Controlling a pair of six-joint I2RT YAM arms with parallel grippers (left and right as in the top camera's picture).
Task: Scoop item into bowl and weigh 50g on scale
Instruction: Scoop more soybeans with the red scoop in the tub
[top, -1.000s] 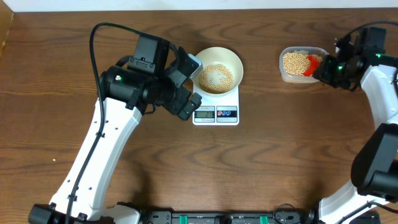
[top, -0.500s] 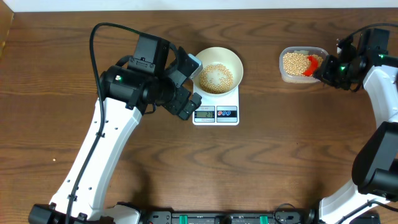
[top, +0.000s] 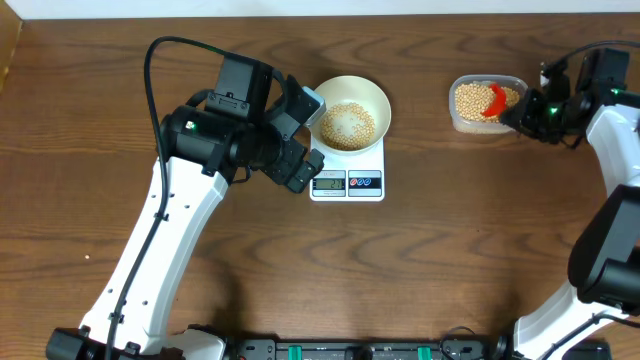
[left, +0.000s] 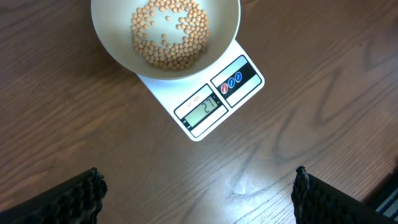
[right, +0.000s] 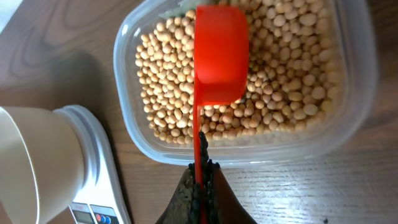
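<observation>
The white bowl (top: 374, 98) stands on the white scale (top: 347, 184) with a layer of tan beans (top: 348, 124) in it. In the left wrist view the bowl (left: 118, 53), its beans (left: 169, 34) and the scale (left: 214, 102) lie ahead. My left gripper (top: 312, 135) hovers just left of the scale, open and holding nothing (left: 198, 186). My right gripper (right: 202, 171) is shut on the handle of a red scoop (right: 219, 56). The scoop's cup (top: 493, 99) is over the beans (right: 286, 93) in the clear tub (top: 460, 122).
The clear tub (right: 130, 124) sits at the table's back right, a hand's width right of the scale (right: 99, 186). Bare brown wood surrounds the scale. The left arm's body lies over the table's left half.
The red scoop has shifted slightly left and back over the tub's beans, turning with the right gripper. The left arm, bowl and scale have not moved.
</observation>
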